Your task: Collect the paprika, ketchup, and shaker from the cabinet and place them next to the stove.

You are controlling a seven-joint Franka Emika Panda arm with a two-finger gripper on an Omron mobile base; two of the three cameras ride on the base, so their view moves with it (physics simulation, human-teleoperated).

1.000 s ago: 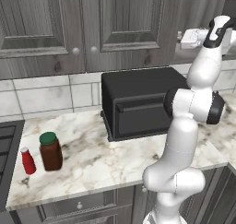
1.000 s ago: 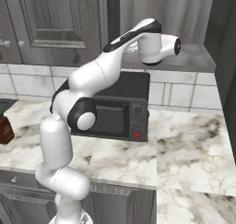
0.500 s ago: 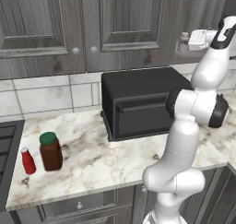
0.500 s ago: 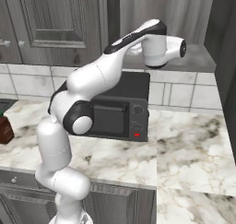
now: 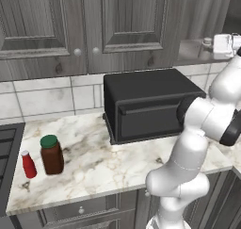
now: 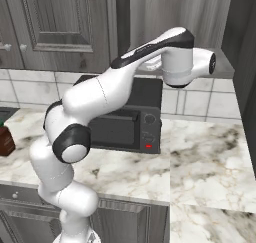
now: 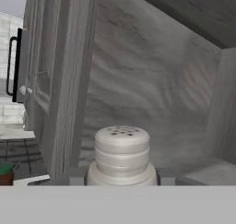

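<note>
Bench (image 5: 113, 162) marble nearest the base already carries two of the three items: the ketchup (image 5: 28, 164) and the paprika (image 5: 51, 154) stand just beside each other, upright, near the stove (image 5: 7, 143) at the left edge. Behind them, the black toaster oven (image 5: 146, 108) sits against the tiled wall, with the arm rising past its right side.

Farther up and back, the gripper (image 5: 221, 43) reaches into the open cabinet (image 5: 197, 51), where the shaker (image 7: 121, 155) is held upright and on its way out. In the hand view the shaker sits squarely between the two finger tips, which look pressed against its sides, so the gripper appears closed on it, low on the body.

Judged from here, the risk lies in the withdrawal. The hold is low on a small smooth cylinder, so a quick pull or tilt could let it slip or topple onto the shelf. The cabinet's side wall is close on the left of the hand view, and a sideways swing before clearing the opening could knock the shaker loose. The toaster oven below is another thing to clip on the way down.
</note>
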